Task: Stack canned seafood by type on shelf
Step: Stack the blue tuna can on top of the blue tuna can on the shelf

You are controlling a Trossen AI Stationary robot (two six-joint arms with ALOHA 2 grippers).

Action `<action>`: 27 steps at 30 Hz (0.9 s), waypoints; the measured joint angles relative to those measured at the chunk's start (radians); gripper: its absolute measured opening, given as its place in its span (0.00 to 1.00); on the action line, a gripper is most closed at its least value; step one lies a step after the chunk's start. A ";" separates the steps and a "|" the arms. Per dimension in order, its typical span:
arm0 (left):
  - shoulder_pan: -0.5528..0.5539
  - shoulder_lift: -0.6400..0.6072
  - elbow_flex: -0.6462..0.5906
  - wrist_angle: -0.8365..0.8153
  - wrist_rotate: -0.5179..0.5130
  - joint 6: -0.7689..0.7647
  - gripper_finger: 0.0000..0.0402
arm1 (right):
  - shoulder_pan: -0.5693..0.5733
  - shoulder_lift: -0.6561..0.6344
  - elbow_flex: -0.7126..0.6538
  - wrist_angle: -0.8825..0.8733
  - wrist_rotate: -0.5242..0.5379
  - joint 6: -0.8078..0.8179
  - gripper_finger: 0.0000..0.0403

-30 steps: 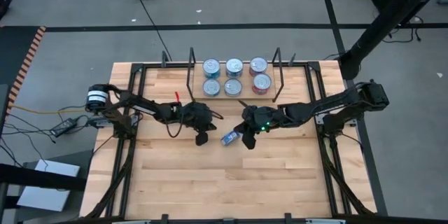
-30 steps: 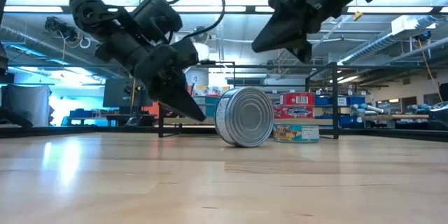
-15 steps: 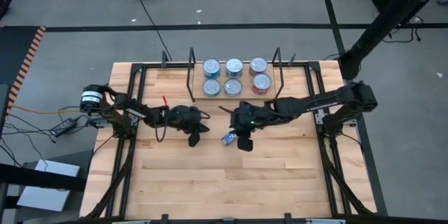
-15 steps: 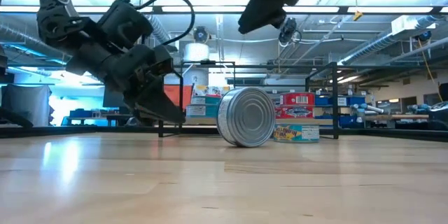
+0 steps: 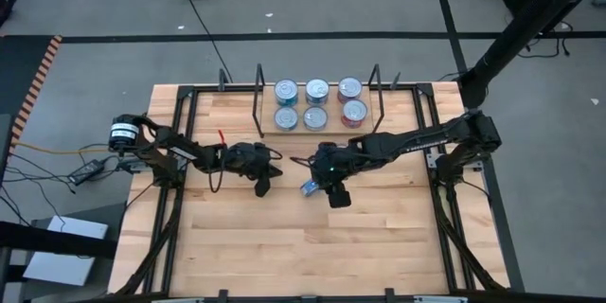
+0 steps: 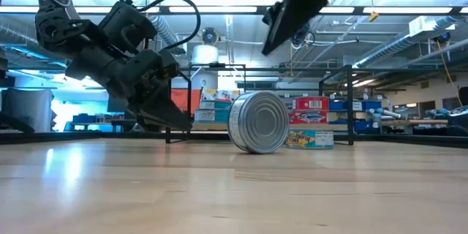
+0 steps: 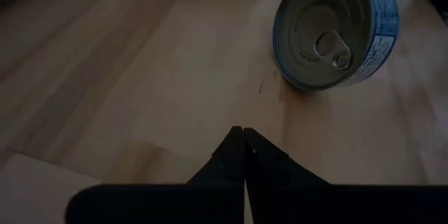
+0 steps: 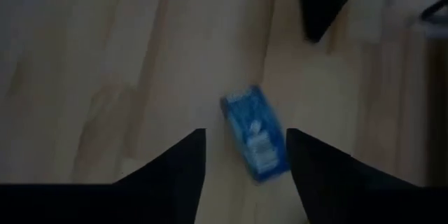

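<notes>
I hover my right gripper point(image 8: 245, 155), fingers spread, above a blue tin point(image 5: 310, 187) standing on its edge at the centre of the table point(image 5: 284, 256). My left gripper point(image 5: 262, 187) waits shut, left of centre. Tins fill six spots on the shelf point(image 5: 268, 132) at upper centre. A glancing touch could send the tin rolling.
</notes>
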 joint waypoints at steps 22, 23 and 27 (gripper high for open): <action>0.000 0.000 0.000 -0.002 0.017 0.027 0.01 | 0.006 0.281 0.241 -0.195 0.042 -0.152 0.71; 0.000 0.000 0.000 -0.002 0.018 0.027 0.01 | 0.006 0.283 0.241 -0.201 0.042 -0.164 0.72; 0.000 0.001 0.000 -0.003 0.020 0.027 0.01 | 0.006 0.289 0.239 -0.205 0.042 -0.191 0.72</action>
